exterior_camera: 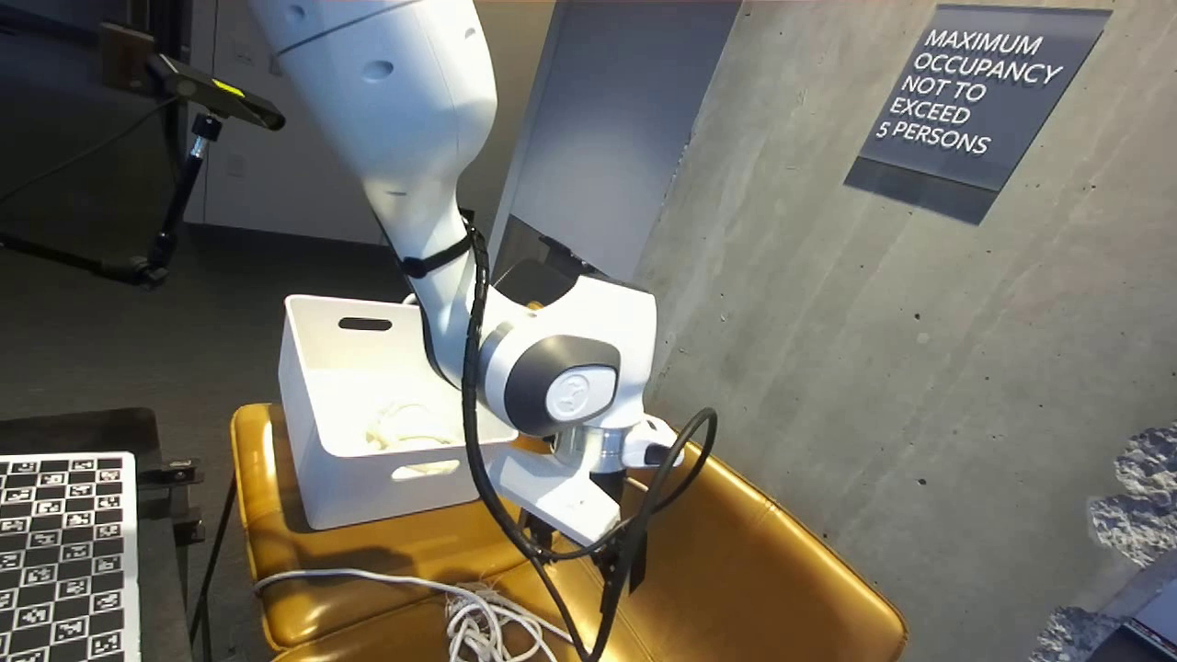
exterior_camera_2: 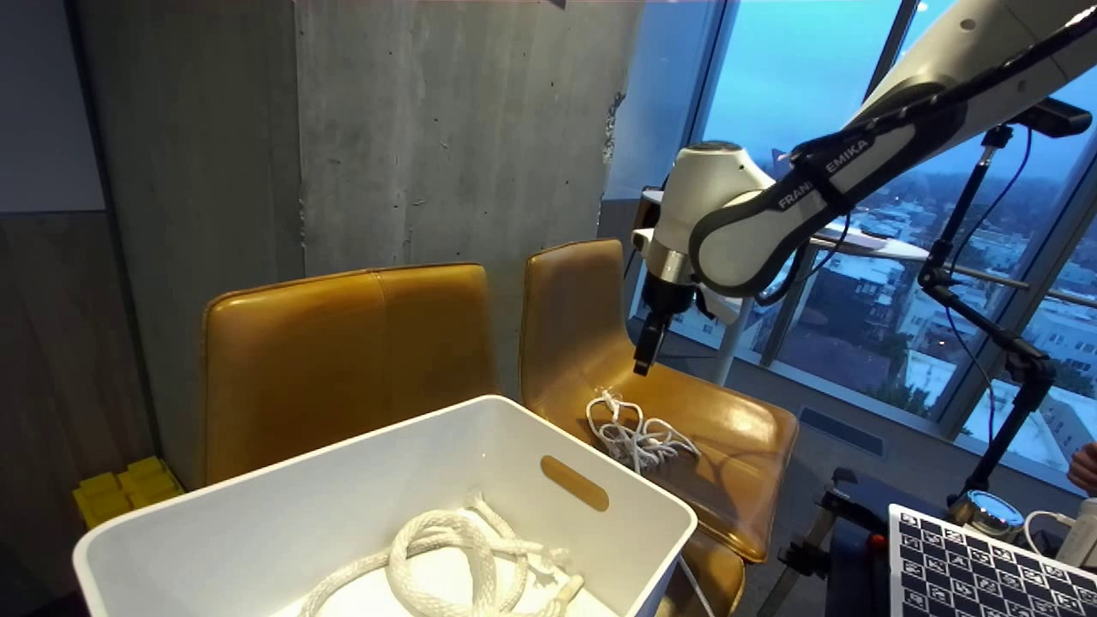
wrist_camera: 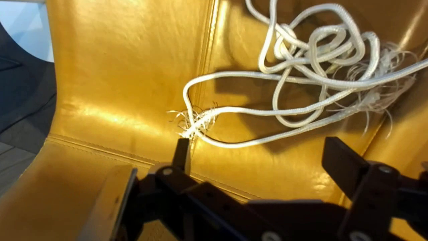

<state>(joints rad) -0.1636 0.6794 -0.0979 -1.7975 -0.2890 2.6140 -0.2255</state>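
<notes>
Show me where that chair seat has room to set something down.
In the wrist view, the chair seat is bare at left, between its outer edge, middle seam and lower crease; only a loop and frayed end of white cord poke across. Right of the seam, tangled cord crowds it; the open claw hangs overhead.

You have a rough grey concrete wall (exterior_camera: 782, 303), whose dark grey sign (exterior_camera: 979, 110) in white capitals reads MAXIMUM OCCUPANCY NOT TO EXCEED 5 PERSONS. In front of it you see two glossy tan leather chairs (exterior_camera_2: 351, 368), gleaming under the light, on a dark grey floor (exterior_camera: 74, 359). Near a tall dark-framed glass window (exterior_camera_2: 806, 103), with dim blue sky (exterior_camera_2: 797, 51) over buildings (exterior_camera_2: 1063, 343) outside, stands a white-topped table (exterior_camera_2: 896, 248).
</notes>
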